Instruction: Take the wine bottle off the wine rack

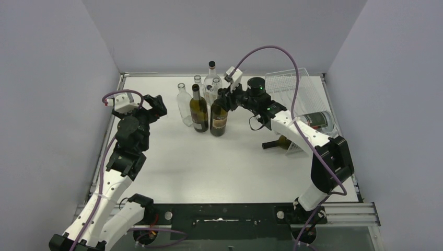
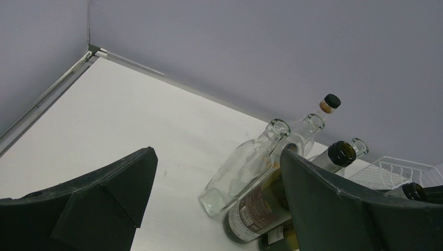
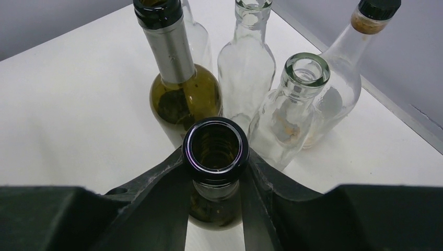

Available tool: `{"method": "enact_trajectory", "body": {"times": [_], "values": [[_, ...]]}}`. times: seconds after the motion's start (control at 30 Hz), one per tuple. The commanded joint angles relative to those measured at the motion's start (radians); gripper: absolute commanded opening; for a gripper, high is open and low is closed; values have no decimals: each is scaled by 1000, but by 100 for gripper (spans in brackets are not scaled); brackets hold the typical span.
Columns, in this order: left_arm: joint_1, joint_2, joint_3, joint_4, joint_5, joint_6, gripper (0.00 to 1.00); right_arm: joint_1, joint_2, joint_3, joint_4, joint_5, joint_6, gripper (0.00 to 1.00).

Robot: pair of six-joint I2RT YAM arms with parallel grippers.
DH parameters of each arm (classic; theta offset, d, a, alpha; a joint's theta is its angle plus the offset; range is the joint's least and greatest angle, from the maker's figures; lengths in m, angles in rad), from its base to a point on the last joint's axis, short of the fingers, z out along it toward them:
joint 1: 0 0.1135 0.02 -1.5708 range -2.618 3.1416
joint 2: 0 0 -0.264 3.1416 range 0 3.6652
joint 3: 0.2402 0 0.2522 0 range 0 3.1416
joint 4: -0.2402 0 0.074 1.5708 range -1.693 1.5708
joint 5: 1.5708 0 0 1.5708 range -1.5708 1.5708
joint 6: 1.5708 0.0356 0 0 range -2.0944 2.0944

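My right gripper is shut on the neck of a dark green wine bottle that stands upright among other bottles at the back middle of the table. In the right wrist view the bottle's open mouth sits between my fingers. The white wire wine rack stands at the back right. A clear bottle with a dark label lies in it, and a dark one lies at its near end. My left gripper is open and empty, to the left of the bottles.
A second dark bottle with a foil neck stands just left of the held one. Several clear glass bottles stand around and behind them, one with a black cap. Grey walls enclose the table on three sides.
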Motion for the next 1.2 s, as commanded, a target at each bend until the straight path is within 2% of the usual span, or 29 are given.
{"method": "enact_trajectory", "body": {"times": [0.0, 0.1, 0.23, 0.47, 0.8, 0.87, 1.17], "values": [[2, -10, 10, 56, 10, -1, 90, 22, -19, 49, 111, -5, -23, 43], [4, -10, 11, 56, 6, -1, 90, 35, -9, 74, 78, 18, -44, 66], [4, -8, 11, 54, 5, -2, 90, 38, -9, 100, 56, 36, -50, 77], [4, -6, 11, 56, 12, -4, 90, 37, -42, 108, 20, 39, -75, 87], [4, -1, 10, 56, 11, -4, 90, 46, -140, 94, -38, 36, -125, 91], [4, 1, 10, 56, 15, -4, 90, 52, -170, 86, -68, 39, -148, 95], [7, 0, 10, 54, 10, -4, 90, 68, -348, -49, -262, 105, -318, 97]]}}
